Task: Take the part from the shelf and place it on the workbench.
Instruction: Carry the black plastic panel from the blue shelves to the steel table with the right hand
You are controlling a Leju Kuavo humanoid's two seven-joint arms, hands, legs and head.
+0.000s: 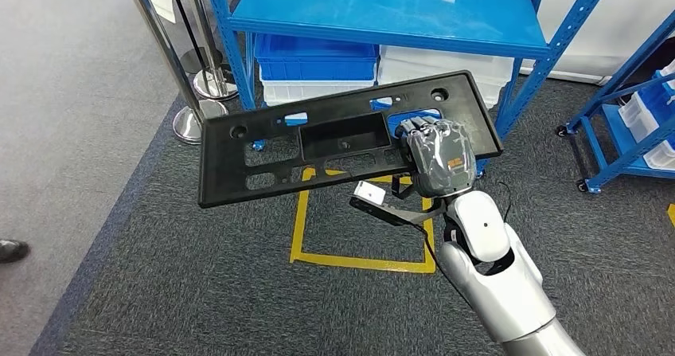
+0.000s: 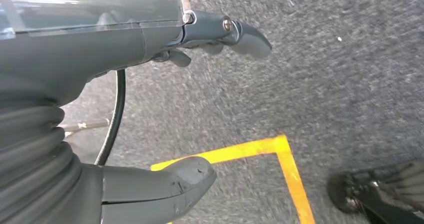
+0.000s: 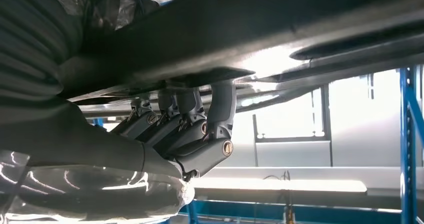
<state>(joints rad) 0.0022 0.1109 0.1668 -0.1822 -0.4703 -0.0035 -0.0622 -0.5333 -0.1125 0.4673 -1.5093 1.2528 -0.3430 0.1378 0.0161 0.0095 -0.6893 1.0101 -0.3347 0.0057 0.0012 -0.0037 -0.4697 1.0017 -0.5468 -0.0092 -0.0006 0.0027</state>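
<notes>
From my head, I see my right hand [image 1: 436, 158] clamped on the right end of the long black part [image 1: 342, 137], carrying it flat in the air in front of the blue shelf [image 1: 382, 9], over the carpet [image 1: 199, 292]; gripping at one end leaves the rest sticking out to my left. At my left wrist, my left hand [image 2: 150, 108] hangs with fingers apart, holding nothing, above the yellow floor tape [image 2: 280, 159]. At my right wrist, my fingers [image 3: 200, 129] hook into the part's opening from its upper face.

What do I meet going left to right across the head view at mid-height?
Shoe tip → chrome stanchion base → black part → right robot hand gripping it → blue rack on casters.
</notes>
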